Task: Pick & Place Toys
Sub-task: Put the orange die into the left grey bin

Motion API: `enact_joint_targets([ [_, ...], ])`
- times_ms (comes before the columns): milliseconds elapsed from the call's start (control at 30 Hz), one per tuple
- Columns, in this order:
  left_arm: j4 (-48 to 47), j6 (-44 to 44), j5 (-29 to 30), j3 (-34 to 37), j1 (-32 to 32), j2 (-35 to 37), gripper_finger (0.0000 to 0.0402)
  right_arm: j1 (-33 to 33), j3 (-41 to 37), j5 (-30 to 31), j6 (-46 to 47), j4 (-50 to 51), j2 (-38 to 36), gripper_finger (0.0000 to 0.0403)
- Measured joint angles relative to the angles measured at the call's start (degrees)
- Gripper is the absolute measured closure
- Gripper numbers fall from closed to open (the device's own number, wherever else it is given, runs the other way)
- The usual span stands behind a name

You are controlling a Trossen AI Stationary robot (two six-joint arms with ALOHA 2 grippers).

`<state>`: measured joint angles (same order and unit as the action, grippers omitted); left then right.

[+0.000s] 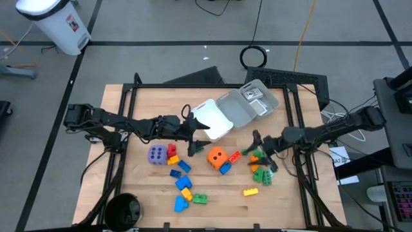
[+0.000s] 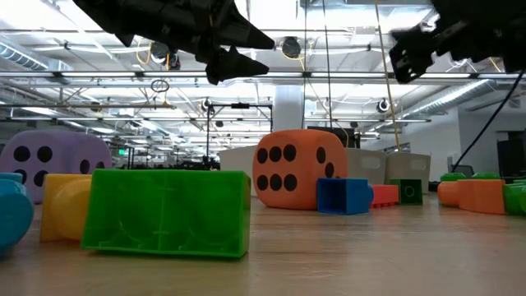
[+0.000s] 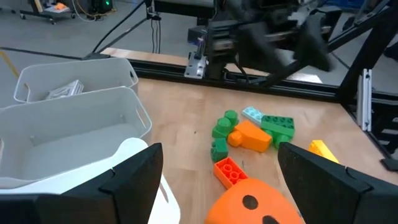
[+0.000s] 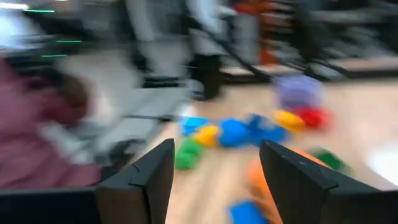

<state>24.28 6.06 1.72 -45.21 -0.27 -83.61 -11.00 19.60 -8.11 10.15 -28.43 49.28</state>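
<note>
The toys lie loose on the wooden table: a purple die (image 1: 156,154), an orange die (image 1: 217,156) and small bricks in red, blue, yellow, green and orange, such as the near green brick (image 2: 168,210). My left gripper (image 1: 193,126) hangs open above the table beside the white tray (image 1: 212,120), its fingers (image 3: 134,183) wide apart with nothing between them. My right gripper (image 1: 259,145) hovers open over a cluster of green and orange bricks (image 1: 259,156) at the right and holds nothing. In the low view both grippers are well above the toys.
A second, greyish tray (image 1: 251,103) with something pale inside adjoins the white one at the table's far middle. A black metal frame (image 1: 129,90) borders the table. A dark round object (image 1: 122,209) sits at the near left corner. Bare wood lies near the right front.
</note>
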Motion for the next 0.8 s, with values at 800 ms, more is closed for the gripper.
enact_joint_targets([
  [800,-0.03,-2.44,-0.07,0.0,0.0,0.0,0.0078,-6.0,9.04,21.54,10.41,35.79,6.38,0.019],
])
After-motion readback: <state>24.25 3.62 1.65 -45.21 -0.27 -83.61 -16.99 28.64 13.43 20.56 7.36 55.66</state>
